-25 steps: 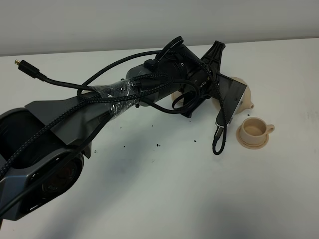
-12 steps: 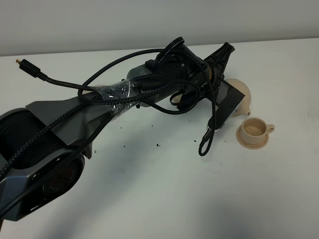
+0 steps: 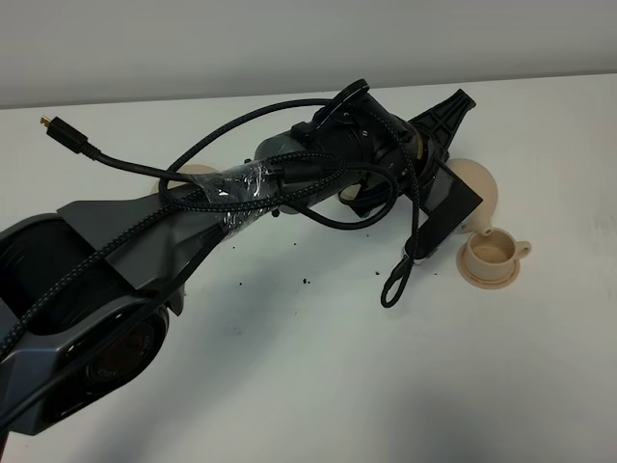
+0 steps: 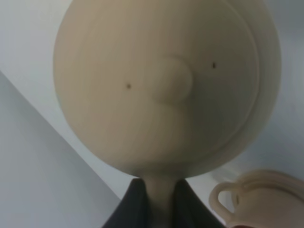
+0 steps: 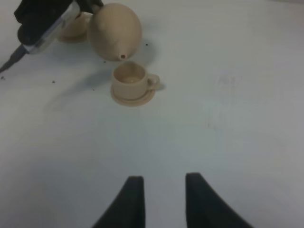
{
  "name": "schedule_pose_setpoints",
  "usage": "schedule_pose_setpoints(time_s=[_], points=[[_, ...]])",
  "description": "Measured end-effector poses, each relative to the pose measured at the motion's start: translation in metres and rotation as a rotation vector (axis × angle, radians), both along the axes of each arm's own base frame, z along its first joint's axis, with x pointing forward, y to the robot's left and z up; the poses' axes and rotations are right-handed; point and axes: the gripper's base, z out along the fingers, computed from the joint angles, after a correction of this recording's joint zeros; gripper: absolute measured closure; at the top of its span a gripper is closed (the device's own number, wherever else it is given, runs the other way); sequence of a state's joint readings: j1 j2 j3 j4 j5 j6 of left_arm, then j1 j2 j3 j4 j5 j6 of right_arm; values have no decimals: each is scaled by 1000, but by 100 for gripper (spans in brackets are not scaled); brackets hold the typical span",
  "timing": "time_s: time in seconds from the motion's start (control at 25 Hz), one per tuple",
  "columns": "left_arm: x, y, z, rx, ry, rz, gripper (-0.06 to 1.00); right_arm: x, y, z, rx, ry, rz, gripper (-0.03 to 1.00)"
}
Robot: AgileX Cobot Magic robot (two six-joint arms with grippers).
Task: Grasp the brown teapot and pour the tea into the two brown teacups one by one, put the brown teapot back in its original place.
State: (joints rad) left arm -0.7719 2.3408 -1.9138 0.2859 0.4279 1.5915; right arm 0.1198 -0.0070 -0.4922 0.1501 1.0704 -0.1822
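Note:
My left gripper (image 3: 455, 145) is shut on the loop handle of the brown teapot (image 3: 477, 188) and holds it in the air, tipped spout-down. The spout is just above one brown teacup (image 3: 492, 253), which stands on its small saucer (image 3: 487, 278). In the left wrist view the teapot's lid and knob (image 4: 173, 85) fill the frame, with the cup (image 4: 256, 199) beside them. I see no stream of tea. In the right wrist view the teapot (image 5: 116, 31) hangs over the cup (image 5: 130, 78). A second tan piece (image 5: 76, 26) is half hidden behind the left gripper. My right gripper (image 5: 164, 199) is open and empty.
A flat pale tan round piece (image 3: 198, 174) shows behind the left arm's cables; it may be the wide saucer. A loose cable loop (image 3: 395, 280) hangs from the left wrist. Small dark specks lie on the white table (image 3: 308, 367).
The left arm has swung right and rolled. The teapot has moved towards the cup and tipped further, its spout now over the cup. The tan piece at the left has come into view.

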Motion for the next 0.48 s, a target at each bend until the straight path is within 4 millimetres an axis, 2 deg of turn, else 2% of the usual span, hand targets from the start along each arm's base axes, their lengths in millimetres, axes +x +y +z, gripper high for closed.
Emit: schedule_pose_setpoints(time_s=[0.48], points=[[2,-4,3,36,-86,-115,80,0,0,0,0,0,0,72]])
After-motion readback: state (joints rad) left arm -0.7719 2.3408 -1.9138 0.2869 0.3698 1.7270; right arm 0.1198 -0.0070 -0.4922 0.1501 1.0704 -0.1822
